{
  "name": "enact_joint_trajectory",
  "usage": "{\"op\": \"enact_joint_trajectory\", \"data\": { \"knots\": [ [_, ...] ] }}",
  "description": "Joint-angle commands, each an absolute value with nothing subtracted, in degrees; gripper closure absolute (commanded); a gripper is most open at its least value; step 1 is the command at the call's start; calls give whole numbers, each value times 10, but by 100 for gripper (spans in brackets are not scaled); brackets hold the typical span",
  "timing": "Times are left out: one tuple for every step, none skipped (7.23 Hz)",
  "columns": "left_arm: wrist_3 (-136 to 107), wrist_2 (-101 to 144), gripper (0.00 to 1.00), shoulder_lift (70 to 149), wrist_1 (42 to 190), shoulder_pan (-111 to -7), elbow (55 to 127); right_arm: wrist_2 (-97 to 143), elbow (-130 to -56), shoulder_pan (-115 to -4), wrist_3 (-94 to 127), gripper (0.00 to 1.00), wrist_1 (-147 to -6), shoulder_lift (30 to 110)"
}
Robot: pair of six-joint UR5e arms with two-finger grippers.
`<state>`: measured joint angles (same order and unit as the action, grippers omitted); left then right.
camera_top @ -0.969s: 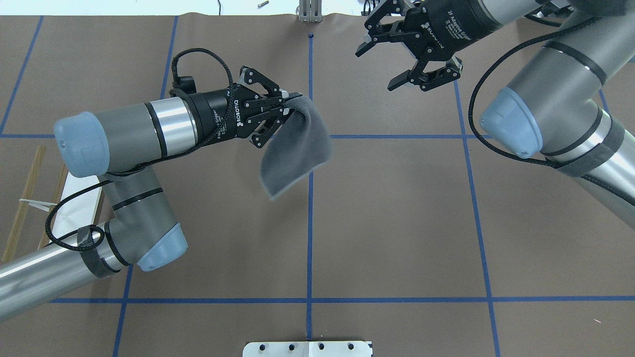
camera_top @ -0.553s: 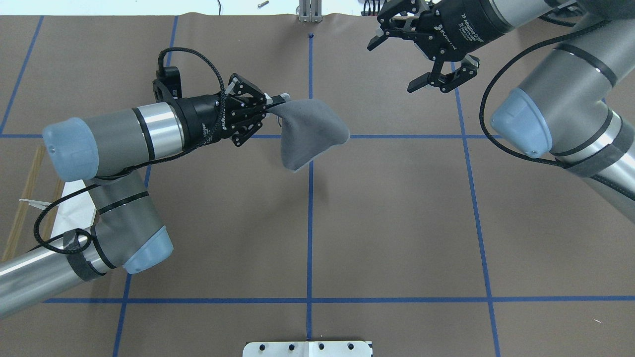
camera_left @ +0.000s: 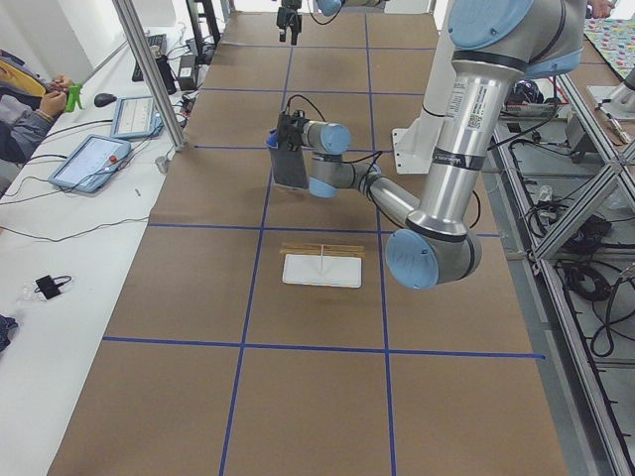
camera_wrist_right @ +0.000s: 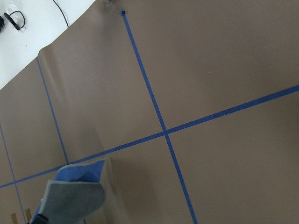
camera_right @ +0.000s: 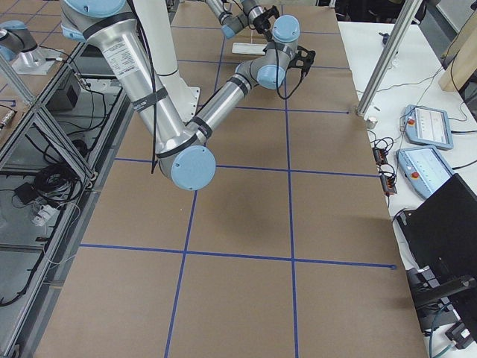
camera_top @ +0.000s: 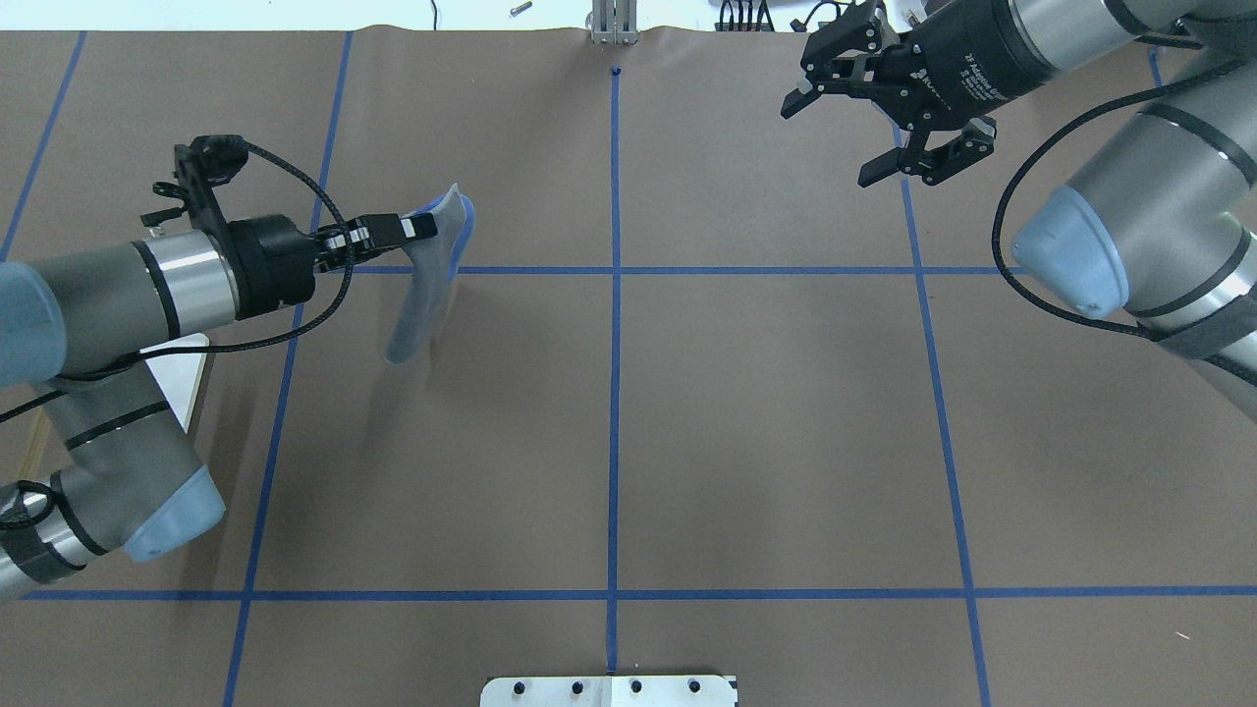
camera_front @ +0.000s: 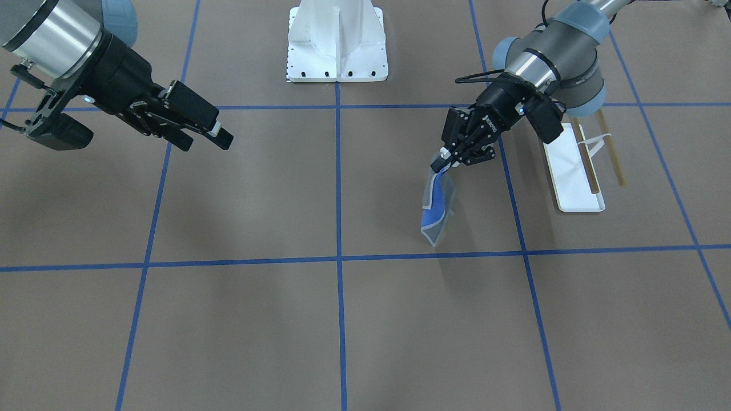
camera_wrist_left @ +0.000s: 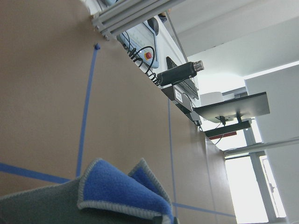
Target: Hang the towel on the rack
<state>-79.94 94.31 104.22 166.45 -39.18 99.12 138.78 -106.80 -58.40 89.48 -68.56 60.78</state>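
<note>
My left gripper (camera_top: 424, 228) is shut on the top corner of the towel (camera_top: 420, 295), which hangs free above the table, dark grey with its blue side showing at the fold. In the front view the gripper (camera_front: 442, 161) holds the towel (camera_front: 437, 205) just left of the rack (camera_front: 573, 171), a white base with two thin wooden rods (camera_front: 609, 149). In the overhead view the rack's base (camera_top: 182, 378) is mostly hidden by my left arm. The towel also shows in the left wrist view (camera_wrist_left: 121, 196). My right gripper (camera_top: 833, 142) is open and empty at the far right.
The large white bolted pedestal (camera_front: 337, 40) stands at the robot's side of the table, in the middle. Blue tape lines cross the brown table cover (camera_top: 786, 412). A side table with tablets (camera_left: 94, 159) runs along the far edge.
My left arm has swung the towel to the left, towards the rack, and turned its wrist, so the towel now hangs edge-on with blue showing. My right gripper has drawn back to the right, still open.
</note>
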Motion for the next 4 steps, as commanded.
{"op": "enact_joint_trajectory", "data": {
  "knots": [
    [-768,942,100,952,1673,-420,1037,1386,-1067,-590,874,0,-679,628],
    [-768,940,100,912,1699,-430,1045,1386,-1067,-596,870,0,-679,636],
    [-768,940,100,852,1746,-442,1046,1380,-1067,-605,861,0,-679,653],
    [-768,943,100,800,1790,-446,1044,1374,-1069,-617,860,0,-679,670]
  ]
}}
